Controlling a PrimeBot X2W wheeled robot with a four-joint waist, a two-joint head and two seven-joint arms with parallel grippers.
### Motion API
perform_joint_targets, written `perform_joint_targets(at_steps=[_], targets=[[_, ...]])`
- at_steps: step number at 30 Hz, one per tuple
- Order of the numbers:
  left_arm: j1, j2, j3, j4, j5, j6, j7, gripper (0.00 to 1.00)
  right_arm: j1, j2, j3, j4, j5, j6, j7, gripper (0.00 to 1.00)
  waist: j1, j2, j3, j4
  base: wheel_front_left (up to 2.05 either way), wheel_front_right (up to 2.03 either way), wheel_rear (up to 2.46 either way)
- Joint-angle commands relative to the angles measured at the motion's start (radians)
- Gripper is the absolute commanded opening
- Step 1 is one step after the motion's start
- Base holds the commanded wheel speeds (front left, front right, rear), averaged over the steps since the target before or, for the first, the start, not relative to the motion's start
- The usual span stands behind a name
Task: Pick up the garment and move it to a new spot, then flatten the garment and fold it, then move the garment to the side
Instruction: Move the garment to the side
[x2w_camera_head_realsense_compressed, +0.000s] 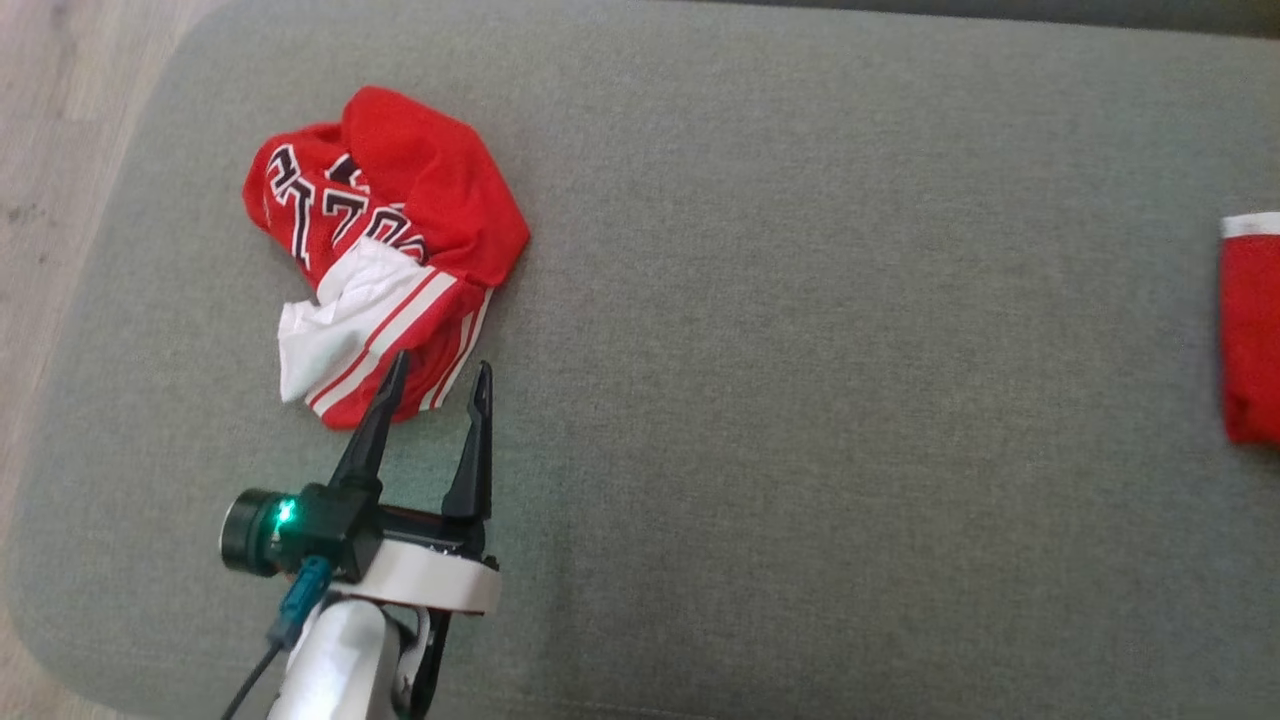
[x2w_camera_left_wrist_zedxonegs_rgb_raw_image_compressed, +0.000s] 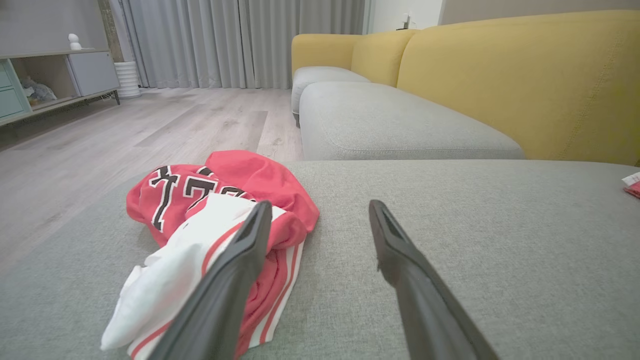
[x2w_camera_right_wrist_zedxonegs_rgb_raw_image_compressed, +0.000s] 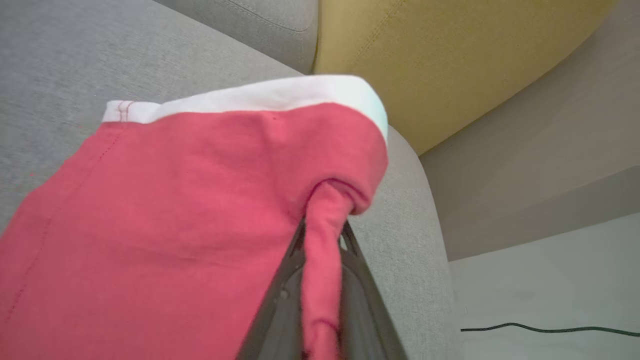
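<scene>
A crumpled red garment (x2w_camera_head_realsense_compressed: 390, 230) with black-and-white lettering and white stripes lies at the left of the grey seat (x2w_camera_head_realsense_compressed: 800, 400). My left gripper (x2w_camera_head_realsense_compressed: 442, 362) stands open at its near edge, the left finger over the striped part and the right finger beside the cloth. In the left wrist view the same crumpled garment (x2w_camera_left_wrist_zedxonegs_rgb_raw_image_compressed: 225, 200) lies left of the gap in that gripper (x2w_camera_left_wrist_zedxonegs_rgb_raw_image_compressed: 320, 205). A second red garment (x2w_camera_head_realsense_compressed: 1252, 330) with a white band lies at the seat's right edge. My right gripper (x2w_camera_right_wrist_zedxonegs_rgb_raw_image_compressed: 324, 230) is shut on a pinched fold of this garment (x2w_camera_right_wrist_zedxonegs_rgb_raw_image_compressed: 175, 200).
The seat's left and near edges drop to wooden floor (x2w_camera_head_realsense_compressed: 50, 150). A yellow backrest (x2w_camera_left_wrist_zedxonegs_rgb_raw_image_compressed: 500, 75) rises behind the grey cushions, and it also stands past the seat's corner (x2w_camera_right_wrist_zedxonegs_rgb_raw_image_compressed: 425, 50). A dark cable (x2w_camera_right_wrist_zedxonegs_rgb_raw_image_compressed: 550, 328) lies on the pale floor below.
</scene>
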Motion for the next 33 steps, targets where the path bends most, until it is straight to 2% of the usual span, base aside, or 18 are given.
perform_joint_targets(at_steps=[1,7,15,16,17,18,24,33], targets=[[-0.041,0.007,0.039,-0.031,-0.003,-0.003,-0.005,1.00,-0.004,-0.032,-0.020,-0.041,-0.029,0.007,0.015,0.00,-0.0001,0.0000,0.014,0.010,0.00,0.00,0.00],[-0.053,0.007,0.038,-0.029,-0.005,-0.008,-0.005,1.00,0.002,0.044,-0.170,-0.124,-0.159,0.007,0.075,0.00,-0.0001,0.0000,0.030,0.018,0.00,0.00,0.00],[-0.058,0.007,0.037,-0.024,-0.006,-0.011,-0.005,1.00,0.037,0.103,-0.221,-0.209,-0.202,0.007,0.109,0.00,-0.0001,0.0000,0.032,0.023,0.00,0.00,0.00],[-0.058,0.007,0.037,-0.023,-0.006,-0.011,-0.005,1.00,0.040,0.114,-0.225,-0.218,-0.200,0.007,0.112,0.13,-0.0001,0.0000,0.030,0.023,0.00,0.00,0.00],[-0.056,0.007,0.037,-0.021,-0.005,-0.010,-0.005,1.00,0.041,0.127,-0.228,-0.227,-0.197,0.007,0.113,0.80,-0.0001,0.0000,0.025,0.023,0.00,0.00,0.00],[-0.054,0.007,0.037,-0.018,-0.005,-0.010,-0.005,1.00,0.040,0.144,-0.236,-0.236,-0.192,0.007,0.120,1.00,-0.0001,0.0000,0.020,0.022,0.00,0.00,0.00],[-0.046,0.007,0.038,-0.010,-0.006,-0.004,-0.005,1.00,0.023,0.206,-0.207,-0.298,-0.170,0.007,0.110,1.00,-0.0001,0.0000,-0.027,0.020,0.00,0.00,0.00],[-0.012,0.007,0.044,-0.002,-0.003,0.019,-0.005,1.00,0.002,0.331,-0.138,-0.369,-0.102,0.007,0.020,1.00,-0.0001,0.0000,-0.129,0.015,0.00,0.00,0.00]])
